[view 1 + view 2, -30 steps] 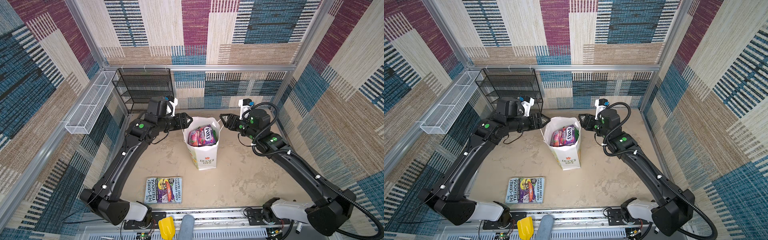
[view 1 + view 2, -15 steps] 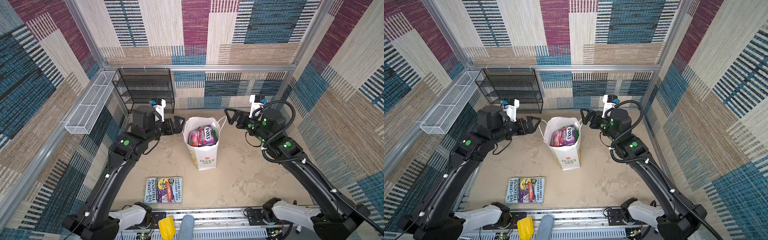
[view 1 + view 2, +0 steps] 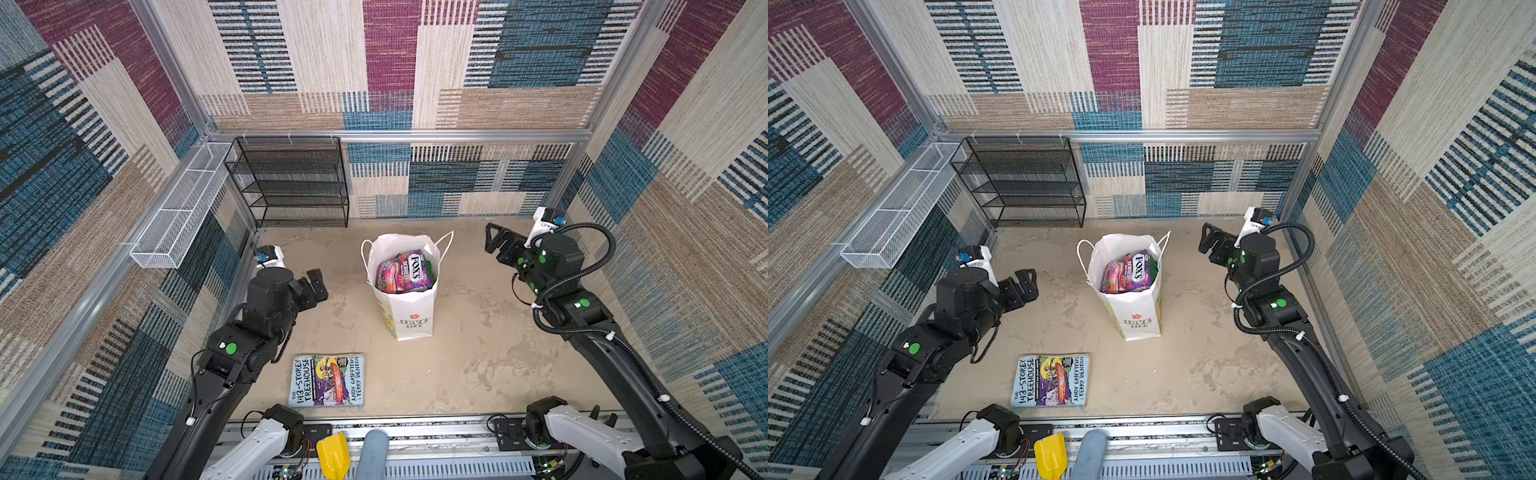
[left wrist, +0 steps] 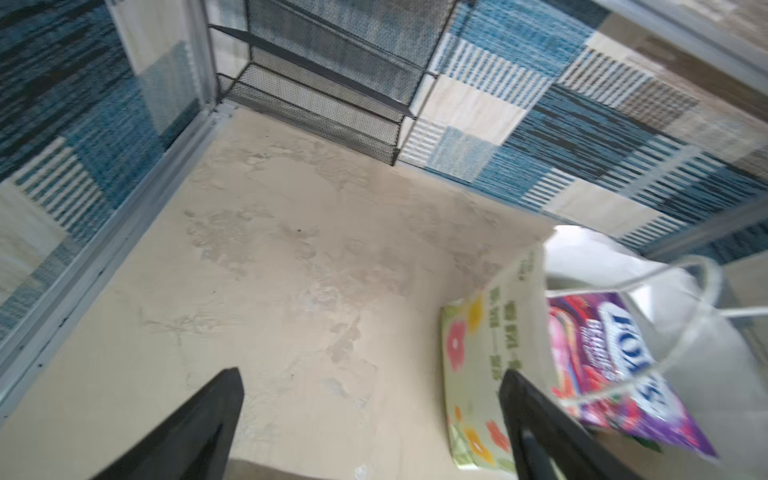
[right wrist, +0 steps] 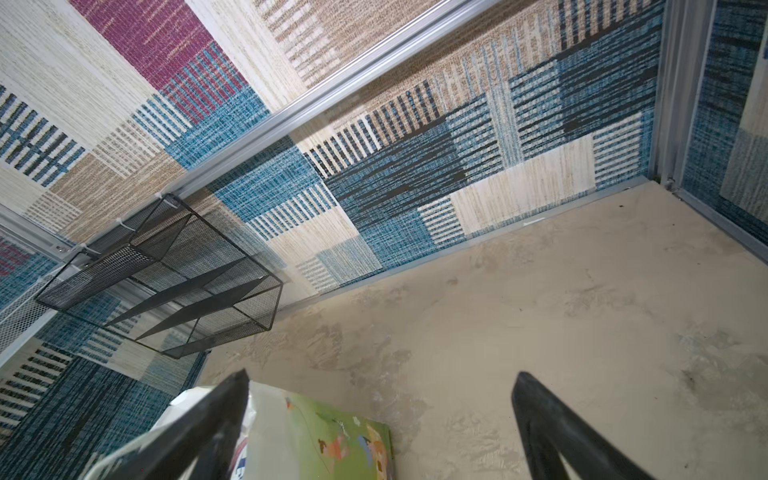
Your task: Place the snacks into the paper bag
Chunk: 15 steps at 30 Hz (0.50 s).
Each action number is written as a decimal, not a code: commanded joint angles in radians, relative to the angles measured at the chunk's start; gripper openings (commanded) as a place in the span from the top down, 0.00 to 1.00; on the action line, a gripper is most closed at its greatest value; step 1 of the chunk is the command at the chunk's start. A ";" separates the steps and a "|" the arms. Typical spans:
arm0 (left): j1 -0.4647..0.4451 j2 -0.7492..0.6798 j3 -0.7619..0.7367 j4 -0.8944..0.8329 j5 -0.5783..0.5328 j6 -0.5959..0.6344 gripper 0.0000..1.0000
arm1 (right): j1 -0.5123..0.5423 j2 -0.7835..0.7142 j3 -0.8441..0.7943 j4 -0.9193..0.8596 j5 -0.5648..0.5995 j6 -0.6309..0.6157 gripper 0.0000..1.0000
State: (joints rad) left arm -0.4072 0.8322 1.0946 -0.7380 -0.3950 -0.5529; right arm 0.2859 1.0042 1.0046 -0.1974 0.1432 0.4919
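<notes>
left gripper (image 3: 318,284) and right gripper (image 3: 492,239) farther back from upright paper bag (image 3: 409,320), both released, empty; mouth upward

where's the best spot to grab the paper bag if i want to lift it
Probably a white cord handle, approached from above: both loops stick out clear of the paper bag's open rim, while the thin walls would likely crumple and the FOX'S packets fill the mouth.
</notes>
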 commanded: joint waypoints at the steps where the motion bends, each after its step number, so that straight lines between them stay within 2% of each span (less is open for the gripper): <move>1: 0.005 -0.015 -0.096 0.062 -0.161 -0.066 0.01 | -0.019 -0.025 -0.079 0.144 0.064 -0.013 0.00; 7: 0.017 0.020 -0.284 0.255 -0.313 -0.045 0.01 | -0.077 0.006 -0.181 0.206 0.045 -0.033 0.01; 12: 0.032 0.059 -0.415 0.472 -0.460 0.077 0.01 | -0.121 0.026 -0.295 0.357 -0.033 -0.076 0.00; 15: 0.047 0.069 -0.525 0.683 -0.513 0.183 0.01 | -0.151 0.064 -0.353 0.440 -0.080 -0.079 0.00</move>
State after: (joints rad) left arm -0.3706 0.8944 0.6300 -0.3103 -0.7944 -0.4976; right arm 0.1505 1.0470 0.6811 0.0956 0.1280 0.4358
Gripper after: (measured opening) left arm 0.990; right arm 0.996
